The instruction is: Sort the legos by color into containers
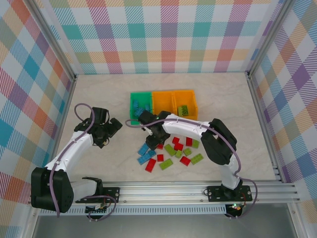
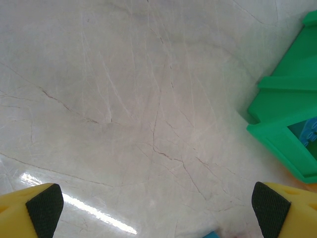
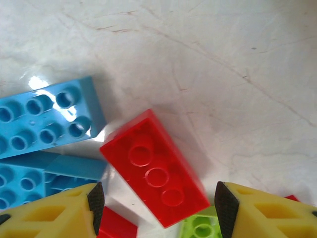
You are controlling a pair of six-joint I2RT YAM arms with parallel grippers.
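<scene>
Scarcely begun. On the table, containers in a row: green bin with a few blue bricks, middle orange bin seemingly bare, right orange bin with two green bricks. Most legos loose just in front. Beside the green bin, left gripper spread wide, holding nothing. Over the pile, right gripper partly open, red brick between the fingers, ungripped. Stud detail readable from the right wrist; bin contents from the top view.

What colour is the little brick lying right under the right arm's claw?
Red. The brick shows best in the right wrist view.
</scene>
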